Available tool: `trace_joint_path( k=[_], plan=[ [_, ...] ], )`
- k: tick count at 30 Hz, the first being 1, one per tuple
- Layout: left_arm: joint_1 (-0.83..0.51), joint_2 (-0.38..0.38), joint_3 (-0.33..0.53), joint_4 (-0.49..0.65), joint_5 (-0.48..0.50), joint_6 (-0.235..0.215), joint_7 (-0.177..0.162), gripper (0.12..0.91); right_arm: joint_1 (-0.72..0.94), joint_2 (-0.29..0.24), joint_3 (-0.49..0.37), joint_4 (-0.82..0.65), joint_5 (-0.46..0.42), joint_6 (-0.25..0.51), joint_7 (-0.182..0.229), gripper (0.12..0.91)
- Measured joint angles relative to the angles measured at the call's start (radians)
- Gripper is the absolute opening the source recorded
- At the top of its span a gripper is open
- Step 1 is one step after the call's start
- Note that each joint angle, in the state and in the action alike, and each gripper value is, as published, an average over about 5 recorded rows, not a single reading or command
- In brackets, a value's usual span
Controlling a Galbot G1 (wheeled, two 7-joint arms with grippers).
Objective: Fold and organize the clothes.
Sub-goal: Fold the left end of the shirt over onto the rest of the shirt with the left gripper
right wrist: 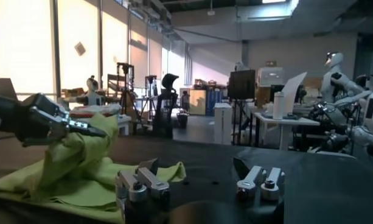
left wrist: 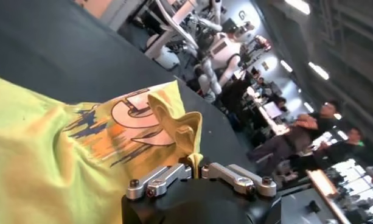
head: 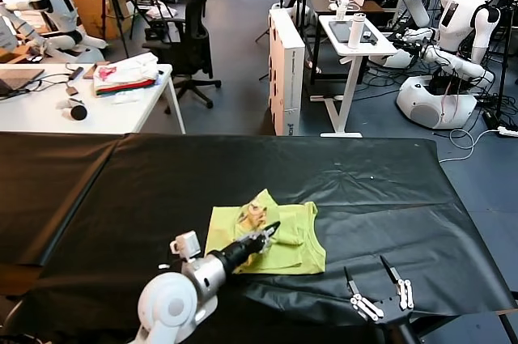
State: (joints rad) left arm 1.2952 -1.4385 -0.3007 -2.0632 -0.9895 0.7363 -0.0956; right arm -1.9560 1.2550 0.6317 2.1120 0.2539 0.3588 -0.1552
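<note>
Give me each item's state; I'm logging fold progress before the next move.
T-shirt: loosely folded on the black table, one part pinched and lifted.
Left gripper: shut on the T-shirt, over its middle.
Right gripper: open, at the table's near edge, holding nothing.

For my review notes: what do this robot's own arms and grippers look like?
The left arm has a rounded white shell, a silver metal collar, then a black wrist; a small white block sits on top. The left gripper is black, with silver bolted finger links. The right gripper has thin black fingers on white-and-silver knuckles.
</note>
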Motion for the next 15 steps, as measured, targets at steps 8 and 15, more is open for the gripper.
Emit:
trace_joint_path(
  k=[8,15],
  plan=[
    [0.003,-0.042,0.025,0.008,0.023,0.000,0.000,0.188,0.003,0.005,-0.003,-0.004,-0.004,-0.001,0.000,0.907],
    [-0.007,-0.073,0.043,0.034,0.055,0.000,0.004,0.188,0.002,0.013,-0.006,-0.005,-0.009,-0.001,0.000,0.907]
  ],
)
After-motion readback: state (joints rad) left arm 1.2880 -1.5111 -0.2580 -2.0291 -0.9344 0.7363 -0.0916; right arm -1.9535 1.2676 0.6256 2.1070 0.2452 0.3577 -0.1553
